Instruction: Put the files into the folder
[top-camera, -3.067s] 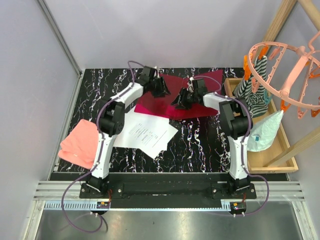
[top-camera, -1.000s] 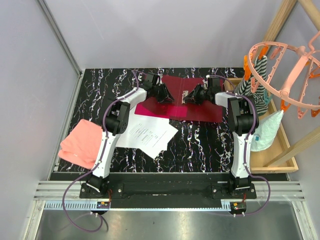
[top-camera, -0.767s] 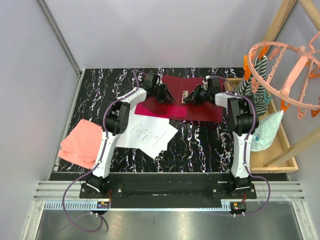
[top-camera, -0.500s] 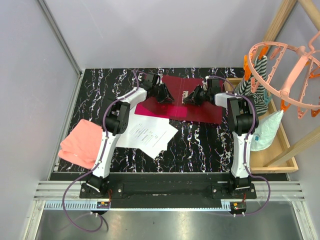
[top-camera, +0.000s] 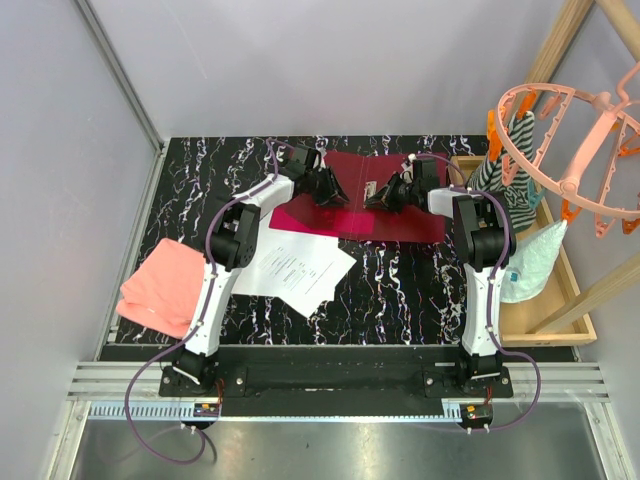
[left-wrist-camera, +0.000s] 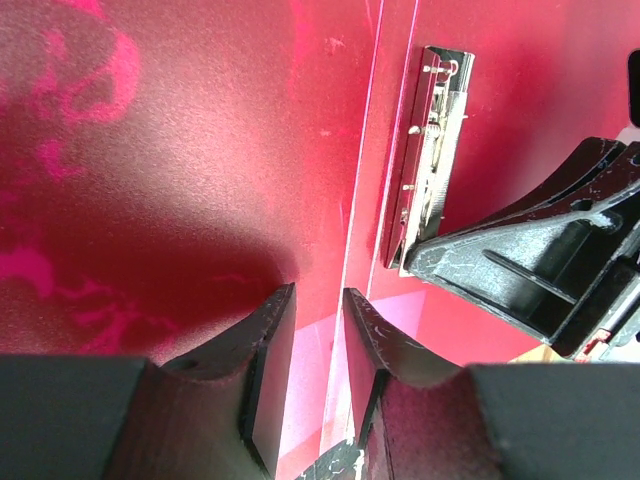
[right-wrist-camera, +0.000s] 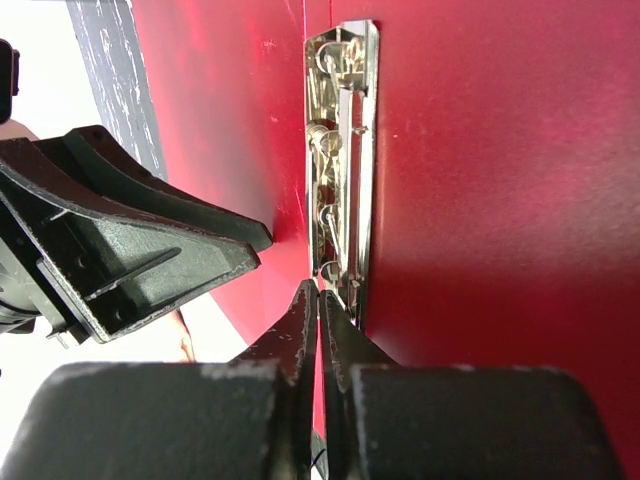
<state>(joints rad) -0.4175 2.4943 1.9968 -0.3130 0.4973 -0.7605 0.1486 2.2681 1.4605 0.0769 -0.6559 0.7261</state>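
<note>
- Overhead, the folder (top-camera: 410, 225) lay opened flat at the far middle of the table (top-camera: 400, 290), with both arms reaching over it.
- The left gripper (top-camera: 330, 190) and the right gripper (top-camera: 378, 195) faced each other above the folder's middle, close together.
- The files (top-camera: 295, 265) sat on the table outside the folder, just in front of its left part and beside the left arm. A pink cloth (top-camera: 160, 285) lay farther left, and a wooden tray (top-camera: 530, 320) stood at the right edge.
- From the left wrist, the left gripper (left-wrist-camera: 318, 320) hung low over the folder (left-wrist-camera: 180, 150), straddling its fold line. Its jaws stood a narrow gap apart, released, with red cover showing between them.
- A metal clip (left-wrist-camera: 432, 150) ran along the fold to the right, and the right gripper (left-wrist-camera: 420, 262) met its near end.
- From the right wrist, the right gripper (right-wrist-camera: 318, 310) was clenched, its fingers pressed together, tips at the end of the metal clip (right-wrist-camera: 342, 150). Whether they pinched any part of it could not be told.
- The left gripper (right-wrist-camera: 245, 245) showed just left of the clip.
</note>
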